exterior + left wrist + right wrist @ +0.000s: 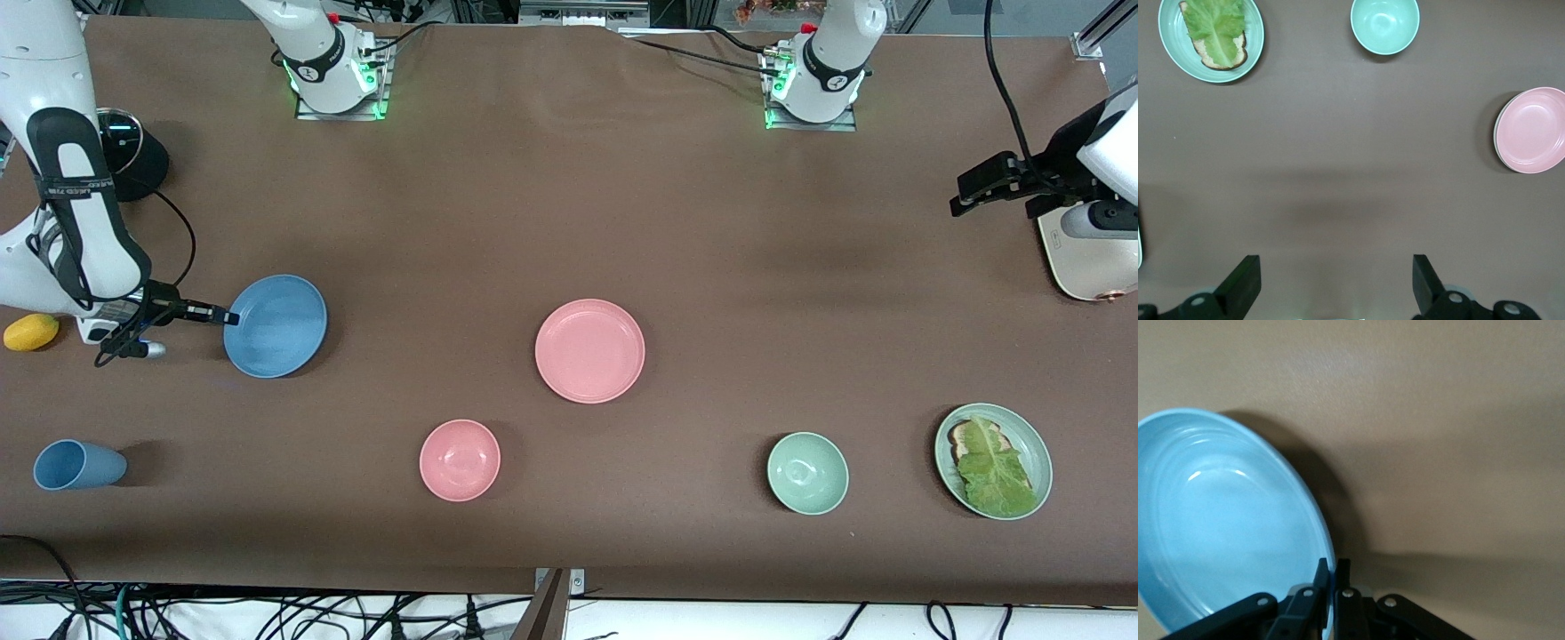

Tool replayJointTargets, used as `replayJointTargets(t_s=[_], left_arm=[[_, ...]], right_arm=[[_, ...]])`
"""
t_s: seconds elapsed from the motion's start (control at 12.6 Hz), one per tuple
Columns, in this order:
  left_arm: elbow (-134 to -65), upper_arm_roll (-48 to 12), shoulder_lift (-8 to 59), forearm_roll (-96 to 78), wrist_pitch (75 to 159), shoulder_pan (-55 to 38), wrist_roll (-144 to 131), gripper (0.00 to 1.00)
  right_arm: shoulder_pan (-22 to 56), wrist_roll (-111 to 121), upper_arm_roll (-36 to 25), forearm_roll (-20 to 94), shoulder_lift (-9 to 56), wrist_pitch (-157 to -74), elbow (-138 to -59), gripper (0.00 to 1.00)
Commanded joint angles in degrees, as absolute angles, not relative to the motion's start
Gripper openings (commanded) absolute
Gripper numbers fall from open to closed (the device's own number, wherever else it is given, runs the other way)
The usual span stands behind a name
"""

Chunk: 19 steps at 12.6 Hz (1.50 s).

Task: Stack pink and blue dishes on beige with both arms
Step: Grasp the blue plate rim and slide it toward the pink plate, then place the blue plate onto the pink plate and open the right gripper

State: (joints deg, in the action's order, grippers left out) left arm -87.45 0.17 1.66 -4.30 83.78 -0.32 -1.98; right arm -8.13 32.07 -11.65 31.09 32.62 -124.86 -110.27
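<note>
Clock directions are read on the front view, with 12 toward the robots' bases. The centre plate [589, 350] [1531, 130] is taken as the hub. At its 9 o'clock, well apart, the held plate [276, 326] [1225, 520] is found, its 9 o'clock rim clamped in the right gripper [229, 316] [1333, 573]. A lemon [31, 332] lies at that plate's 9 o'clock, and a cup [78, 465] lies on its side at its 8 o'clock. One bowl [460, 460] is set at the hub's 8 o'clock and a second bowl [807, 473] [1385, 25] at its 4 o'clock. At the second bowl's 3 o'clock a lettuce plate [1022, 440] [1255, 40] is placed, with lettuce [996, 476] [1215, 23] laid on bread [962, 433] [1221, 57] in it. The left gripper [962, 203] [1336, 263] is held over the table at the hub's 2 o'clock.
</note>
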Motion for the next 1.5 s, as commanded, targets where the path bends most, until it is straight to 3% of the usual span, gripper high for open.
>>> replayJointTargets(t_s=[0.0, 0.32, 0.55, 0.87, 1.11, 1.43], left_arm=[[-88.5, -0.7, 0.5, -2.4, 83.6, 1.3, 3.6, 1.0], [-88.9, -0.8, 0.7, -2.5, 81.6, 2.5, 4.7, 1.0], [-88.9, -0.8, 1.1, -2.7, 80.5, 2.5, 4.6, 1.0], [-88.9, -0.8, 1.3, -2.7, 79.5, 2.1, 4.6, 1.0], [-88.6, -0.8, 1.3, -2.6, 79.5, 2.0, 4.7, 1.0], [-88.3, -0.6, 2.2, -2.5, 79.7, 2.5, 4.7, 1.0]], right_arm=[[-8.1, 32.7, -11.3, 32.1, 32.8, -122.8, -108.5, 0.0], [-5.6, 30.2, -11.2, 31.3, 32.6, -105.3, -97.3, 0.0], [-0.4, 18.9, -10.9, 31.2, 30.6, -103.4, -94.8, 0.0], [12.4, 6.0, -10.9, 31.4, 29.7, -103.7, -91.8, 0.0], [22.2, -7.6, -10.9, 32.0, 30.8, -109.6, -90.4, 0.0], [33.3, -23.5, -10.6, 32.2, 34.2, -124.9, -90.3, 0.0]])
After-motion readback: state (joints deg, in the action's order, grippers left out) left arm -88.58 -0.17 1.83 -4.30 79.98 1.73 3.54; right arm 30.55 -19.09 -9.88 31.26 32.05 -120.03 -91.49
